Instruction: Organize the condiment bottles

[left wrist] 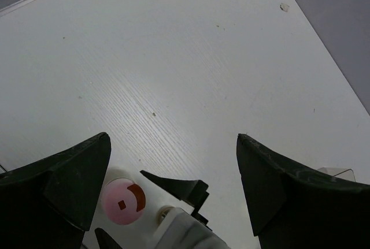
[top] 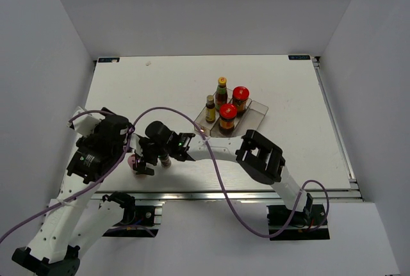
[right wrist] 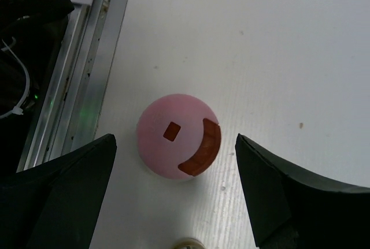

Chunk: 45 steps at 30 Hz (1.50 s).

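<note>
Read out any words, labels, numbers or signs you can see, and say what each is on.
No readable text anywhere.
Labels on the tall yellow-capped bottle and the near red-lidded jar: too small to read.
Pink bottle top: a brown rectangle and arc, no letters.
Table corner sticker: too small to read.

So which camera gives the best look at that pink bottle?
The right wrist view: the pink bottle fills the middle, seen from above. The left wrist view catches it small near the bottom edge; the top view shows only a pink sliver among the arms.
</note>
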Tool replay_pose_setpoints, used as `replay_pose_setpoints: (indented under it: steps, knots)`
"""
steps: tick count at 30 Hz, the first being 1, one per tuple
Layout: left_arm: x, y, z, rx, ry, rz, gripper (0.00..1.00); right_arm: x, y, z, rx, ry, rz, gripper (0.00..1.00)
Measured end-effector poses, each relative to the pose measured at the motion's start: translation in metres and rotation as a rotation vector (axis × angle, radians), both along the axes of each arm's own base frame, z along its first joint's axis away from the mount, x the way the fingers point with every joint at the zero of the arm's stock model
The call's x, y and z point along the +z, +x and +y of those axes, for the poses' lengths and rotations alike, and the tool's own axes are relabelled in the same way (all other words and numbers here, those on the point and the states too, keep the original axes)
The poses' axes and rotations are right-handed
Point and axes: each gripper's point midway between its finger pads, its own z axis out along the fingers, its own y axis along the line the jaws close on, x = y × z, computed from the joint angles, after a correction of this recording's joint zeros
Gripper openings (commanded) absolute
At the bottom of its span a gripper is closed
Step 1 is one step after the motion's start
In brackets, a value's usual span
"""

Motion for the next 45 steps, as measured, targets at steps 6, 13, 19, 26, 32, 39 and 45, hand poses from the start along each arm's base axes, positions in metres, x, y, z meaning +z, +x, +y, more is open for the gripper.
replay_pose_setpoints:
  steps: [6,13,19,26,32,39,45]
  knots:
    - [-0.001,0.000,-0.003,-0.011,-0.018,0.002,0.98,-0.019,-0.007,0.000,-0.005,-0.026,0.058,0.79]
    - [-0.001,0.000,-0.005,-0.016,-0.026,-0.003,0.98,-0.019,-0.008,0.003,-0.026,0.021,0.093,0.70]
    - [0.001,-0.001,-0.004,-0.017,-0.030,-0.012,0.98,-0.005,-0.002,0.011,-0.079,0.078,0.119,0.35]
    - [0.005,-0.004,-0.004,-0.025,-0.043,-0.037,0.98,0.004,0.015,0.007,-0.183,0.117,0.121,0.29]
    - [0.011,-0.004,-0.008,-0.055,-0.059,-0.069,0.98,0.060,0.065,-0.008,-0.345,0.236,0.143,0.28]
    - [0.015,0.002,-0.017,-0.105,-0.083,-0.105,0.98,0.140,0.177,-0.107,-0.672,0.436,0.126,0.26]
    - [-0.007,0.022,-0.041,-0.199,-0.108,-0.090,0.98,0.179,0.213,-0.218,-0.954,0.536,0.074,0.27]
